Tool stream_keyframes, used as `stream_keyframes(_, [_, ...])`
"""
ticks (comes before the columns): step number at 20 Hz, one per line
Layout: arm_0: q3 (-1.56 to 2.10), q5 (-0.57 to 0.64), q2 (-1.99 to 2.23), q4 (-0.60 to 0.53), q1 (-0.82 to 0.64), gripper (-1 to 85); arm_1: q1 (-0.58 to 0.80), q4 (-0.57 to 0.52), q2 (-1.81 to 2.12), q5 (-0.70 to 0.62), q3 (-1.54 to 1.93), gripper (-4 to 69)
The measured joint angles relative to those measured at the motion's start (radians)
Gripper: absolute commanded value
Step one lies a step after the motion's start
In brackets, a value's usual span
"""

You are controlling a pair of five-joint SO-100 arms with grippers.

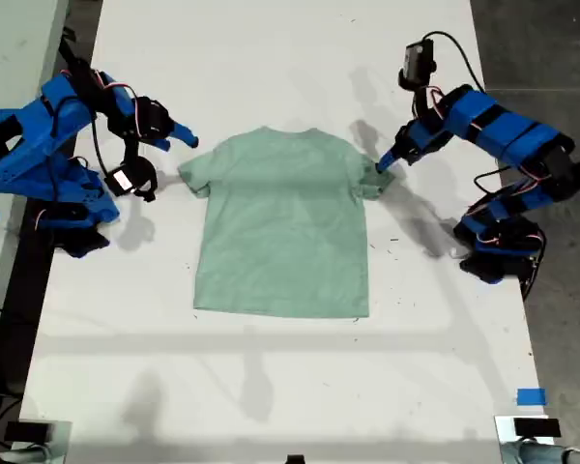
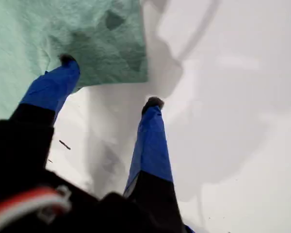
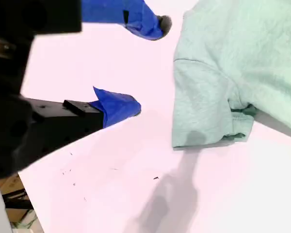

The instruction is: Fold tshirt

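The pale mint-green cloth tshirt (image 1: 282, 232) is spread flat mid-surface. My first hand (image 2: 109, 82) (jaws apart) is lowered onto one sleeve; my second hand (image 3: 150, 65) is held open beside the other.

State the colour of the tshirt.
Plain pale mint green, no print; the tshirt shows best in the exterior view.

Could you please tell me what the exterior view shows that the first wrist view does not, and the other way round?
Exterior only: the whole pale mint-green short-sleeved cloth tshirt lying flat, both blue arms, my second gripper open beside one sleeve, a blue tape piece.
First wrist only: one fingertip at the sleeve's edge, the other over bare table.
Both: my first gripper, open at that sleeve, and the white table.
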Motion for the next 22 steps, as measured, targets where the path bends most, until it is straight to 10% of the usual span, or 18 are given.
stream_keyframes(12, [0.012, -0.005, -0.06, -0.025, 0.011, 23.0, -0.034, -0.054, -0.38, -0.031, -0.164, 26.7])
stream_keyframes(16, [0.015, -0.005, -0.064, -0.034, 0.011, 23.0, -0.052, -0.025, -0.436, -0.031, -0.232, -1.2])
stream_keyframes(22, [0.043, -0.005, -0.066, -0.038, 0.011, 22.9, -0.089, 0.044, -0.497, -0.04, -0.325, -1.0])
